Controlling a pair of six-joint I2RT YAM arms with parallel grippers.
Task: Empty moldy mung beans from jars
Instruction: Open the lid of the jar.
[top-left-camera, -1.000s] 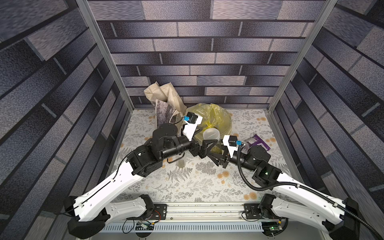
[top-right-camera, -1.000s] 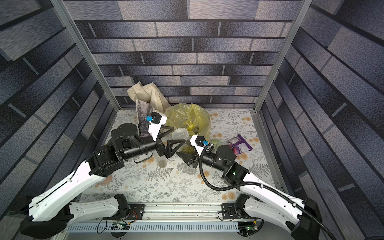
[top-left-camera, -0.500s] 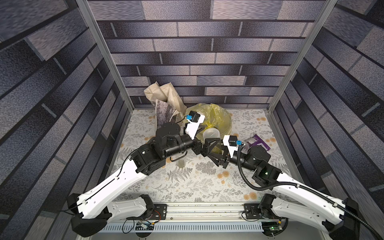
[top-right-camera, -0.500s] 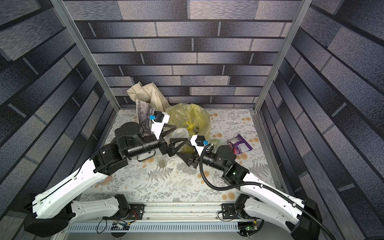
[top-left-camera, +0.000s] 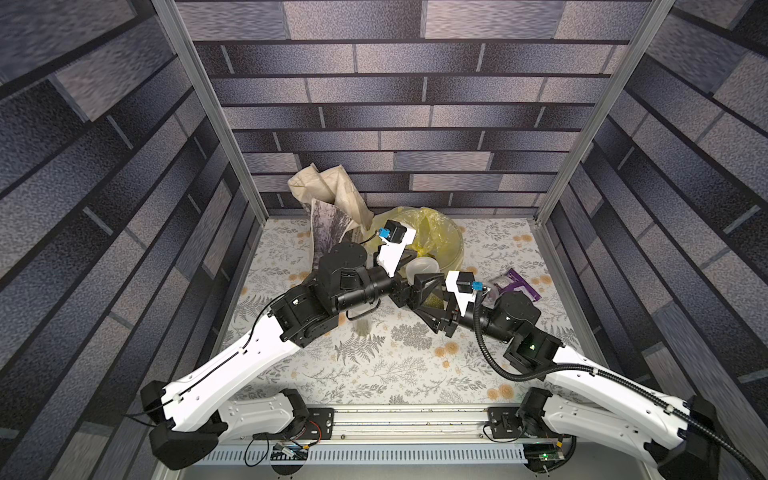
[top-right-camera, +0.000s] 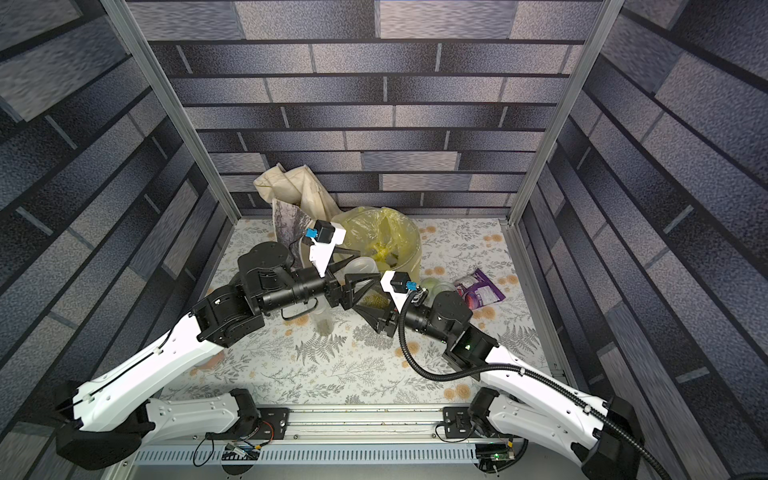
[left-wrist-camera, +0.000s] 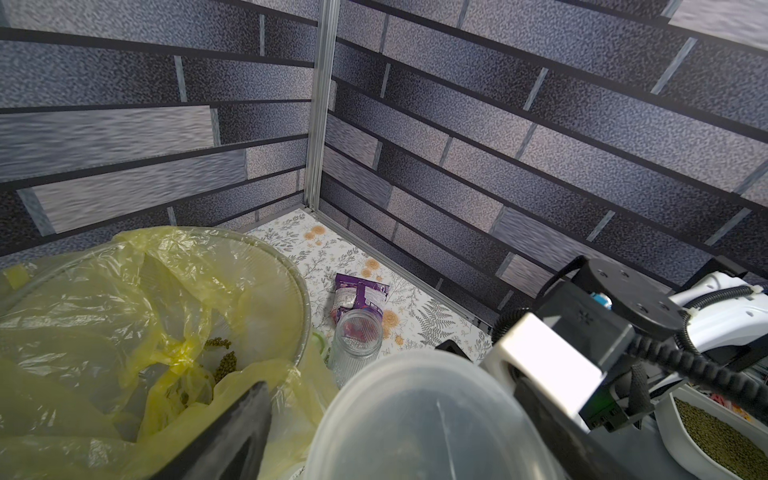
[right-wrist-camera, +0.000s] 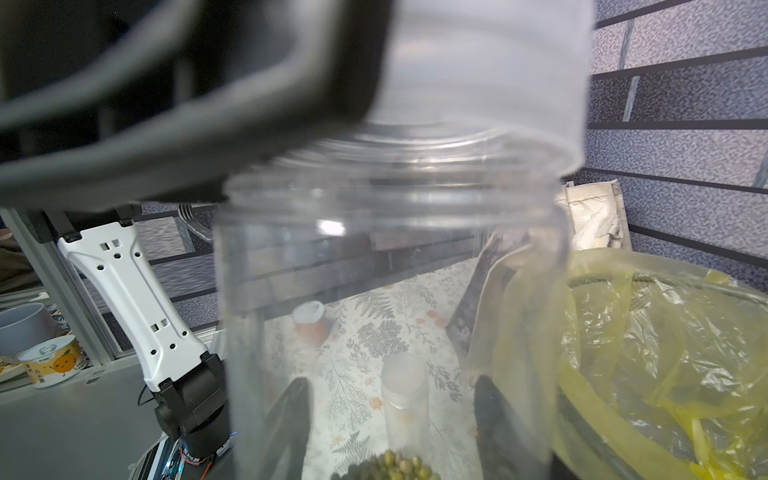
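Holding what, the right gripper (right-wrist-camera: 390, 382)? (desk)

A slim clear jar (right-wrist-camera: 390, 270), clamped upright above the middle of the bench (top-left-camera: 374, 374), just in front of the grey bucket (left-wrist-camera: 297, 291) at the back edge. Mung beans (right-wrist-camera: 390, 463) lie in its bottom. (photographer)

And the left gripper (left-wrist-camera: 374, 386)? (desk)

Jaws wide, straddling the whitish lid (left-wrist-camera: 419, 419) on that jar. A gap shows on one side, so there is no firm hold yet, by my reading. (photographer)

How far along is the job? (desk)

Roughly a third, I judge. Beans already lie in the bucket's yellow bag (left-wrist-camera: 124, 299). The ribbed jar (left-wrist-camera: 359, 338) stands lidless and apparently empty beside the bucket, toward the right edge. This jar awaits unscrewing and tipping. A second slim jar (top-right-camera: 324, 320) stands capped nearer the front, contents unclear. (photographer)
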